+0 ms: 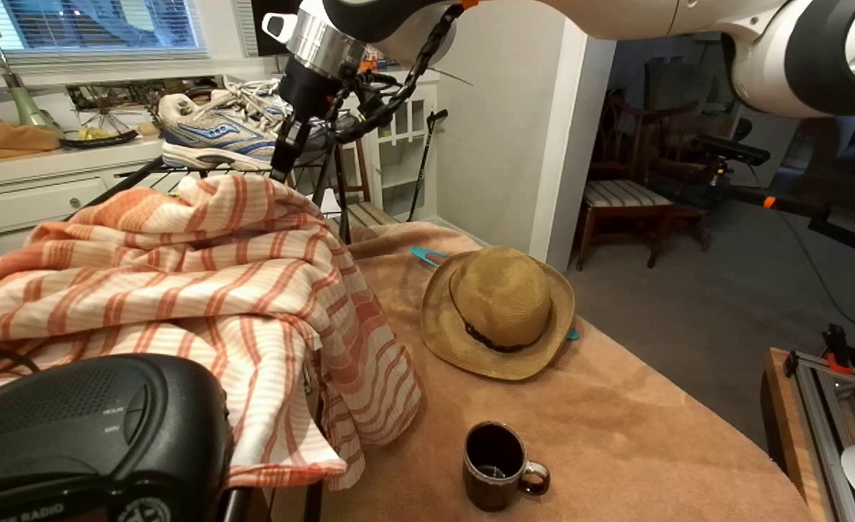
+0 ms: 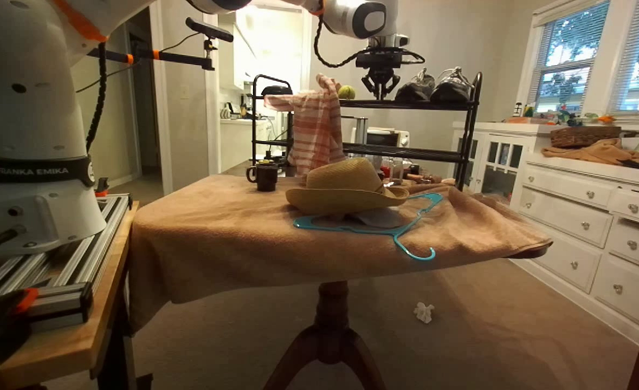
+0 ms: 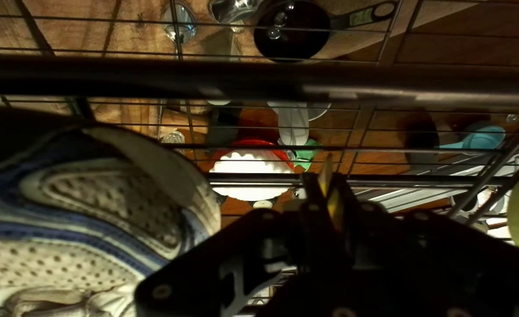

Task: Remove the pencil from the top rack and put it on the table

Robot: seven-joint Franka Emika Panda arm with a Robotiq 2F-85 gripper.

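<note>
My gripper [image 3: 324,179] is closed on the pencil [image 3: 325,172], a thin yellow stick between the fingertips in the wrist view. Its pointed end sticks out past the fingertips. The pencil cannot be made out in the exterior views. The gripper [image 2: 381,93] points down at the level of the top rack [image 2: 444,106], left of the shoes. In an exterior view the gripper [image 1: 280,172] is behind the striped cloth. I cannot tell whether the pencil touches the rack rods [image 3: 400,180]. The table [image 1: 616,420] has a tan cover; it also shows in an exterior view [image 2: 211,211].
Shoes [image 1: 217,138] stand on the top rack close to the fingers [image 3: 109,207]. A green round fruit [image 2: 346,92] and a striped cloth [image 2: 316,124] are on the rack's other side. A straw hat [image 1: 503,304], blue hanger [image 2: 352,230] and dark mug [image 1: 496,467] are on the table.
</note>
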